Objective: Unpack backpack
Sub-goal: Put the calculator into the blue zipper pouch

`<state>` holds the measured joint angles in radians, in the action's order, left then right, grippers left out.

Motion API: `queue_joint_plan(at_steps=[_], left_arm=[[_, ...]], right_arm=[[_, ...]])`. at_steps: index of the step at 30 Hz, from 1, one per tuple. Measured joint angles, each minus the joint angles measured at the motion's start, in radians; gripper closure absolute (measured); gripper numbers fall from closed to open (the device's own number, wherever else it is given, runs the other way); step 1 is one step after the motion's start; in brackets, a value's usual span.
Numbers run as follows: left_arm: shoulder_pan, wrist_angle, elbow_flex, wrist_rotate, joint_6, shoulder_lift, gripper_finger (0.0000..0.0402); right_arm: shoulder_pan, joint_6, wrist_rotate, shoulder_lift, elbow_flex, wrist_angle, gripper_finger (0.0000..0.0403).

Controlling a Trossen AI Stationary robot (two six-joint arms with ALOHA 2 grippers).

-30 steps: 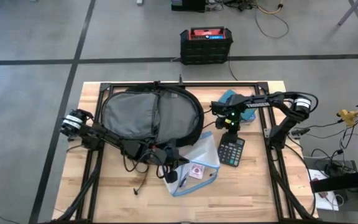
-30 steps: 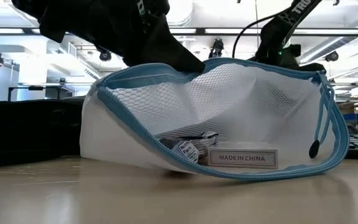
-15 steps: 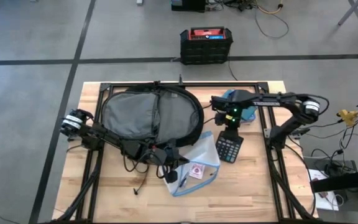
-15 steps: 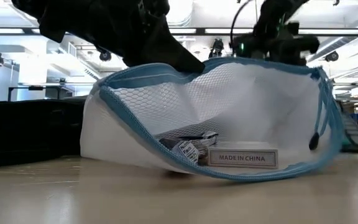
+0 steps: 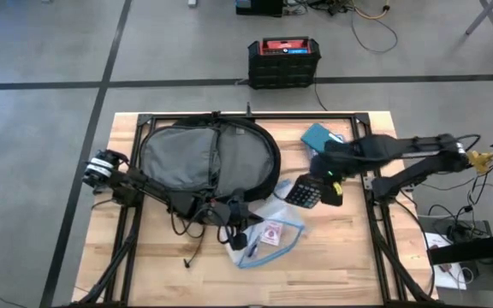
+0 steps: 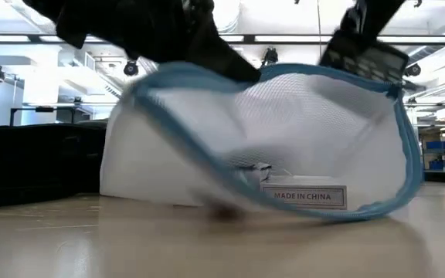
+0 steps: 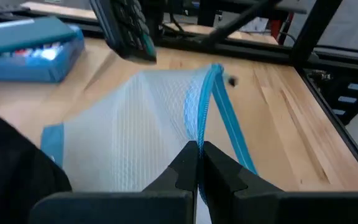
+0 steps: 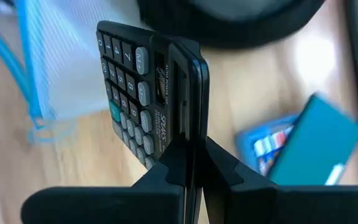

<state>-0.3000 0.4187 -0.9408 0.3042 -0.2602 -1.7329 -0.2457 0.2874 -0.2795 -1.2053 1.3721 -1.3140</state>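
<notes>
The black backpack [image 5: 208,158] lies flat on the far left part of the table, grey panel up, its straps trailing toward the near edge. A white mesh pouch with a blue zipper [image 5: 268,229] sits beside it, a card and small items inside [image 6: 300,194]. My left gripper [image 5: 236,216] is shut on the pouch's rim. My right gripper [image 5: 319,186] is shut on a black calculator [image 5: 305,192], held above the pouch's far corner. The low view shows the calculator [image 6: 361,52] high at the upper right. My left gripper pinches the pouch's blue zipper edge [image 7: 205,127] between its two shut fingers, coming level from the backpack's side. The rim is raised and the pouch's bottom rests on the table. My right gripper pinches the calculator across its key face and back at the end nearest the wrist [image 8: 166,149]. The calculator is lifted clear of the table and stands tipped on edge.
A teal box [image 5: 319,137] lies on the table beyond the calculator, near the far right. A black crate with a red top [image 5: 283,62] stands on the floor behind the table. Bare wood [image 5: 341,257] shows on the near right.
My right gripper has taken hold of the calculator, which lay flat on the table, and has lifted it clear and tipped it on edge, turning nearly in place as it rose. The pouch's raised rim has shifted and its far part has drawn toward the near edge.
</notes>
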Motion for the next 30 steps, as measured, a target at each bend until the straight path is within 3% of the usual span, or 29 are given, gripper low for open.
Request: queue_joint_plan(at_steps=[8, 15, 24, 30], left_arm=[[0.052, -0.235, -0.131, 0.000, 0.003, 0.000, 0.0402], [0.089, -0.271, -0.145, -0.001, -0.031, 0.000, 0.0402], [0.126, -0.283, -0.200, -0.110, 0.015, 0.000, 0.0402], [0.111, -0.496, -0.313, -0.139, 0.038, 0.000, 0.0402]], right_arm=[[-0.280, 0.117, -0.149, -0.044, 0.027, 0.034, 0.0399], [-0.434, 0.156, -0.268, -0.089, 0.073, 0.100, 0.0399], [-0.463, 0.098, -0.419, -0.273, 0.074, 0.253, 0.0399], [-0.469, 0.172, -0.566, -0.435, 0.073, 0.241, 0.0399]])
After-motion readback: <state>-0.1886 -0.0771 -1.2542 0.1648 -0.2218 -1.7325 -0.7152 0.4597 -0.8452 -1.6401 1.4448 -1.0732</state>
